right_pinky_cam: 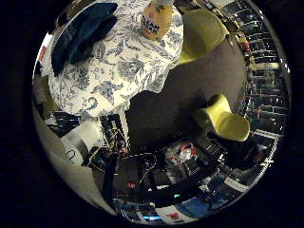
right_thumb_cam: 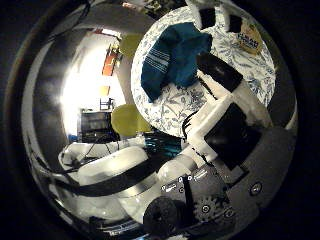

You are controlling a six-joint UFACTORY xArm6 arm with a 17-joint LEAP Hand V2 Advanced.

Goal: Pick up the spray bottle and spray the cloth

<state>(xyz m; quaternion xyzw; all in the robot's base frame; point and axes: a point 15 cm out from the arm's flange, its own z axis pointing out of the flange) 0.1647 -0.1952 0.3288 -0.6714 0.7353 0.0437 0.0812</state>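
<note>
Hand (right_thumb_cam: 220, 110) well above tabletop (right_pinky_cam: 114, 71), fingers extended, holding nothing. Spray bottle (right_pinky_cam: 156, 19) upright at frame top; cloth (right_pinky_cam: 80, 35) crumpled beside it, upper left. Approach stage, likely.

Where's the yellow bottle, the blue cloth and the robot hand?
bottle (right_pinky_cam: 156, 21): little finger side view, on its yellow body.
cloth (right_thumb_cam: 172, 57): thumb side view, on its blue middle.
robot hand (right_thumb_cam: 220, 107): thumb side view, on a white finger.
</note>
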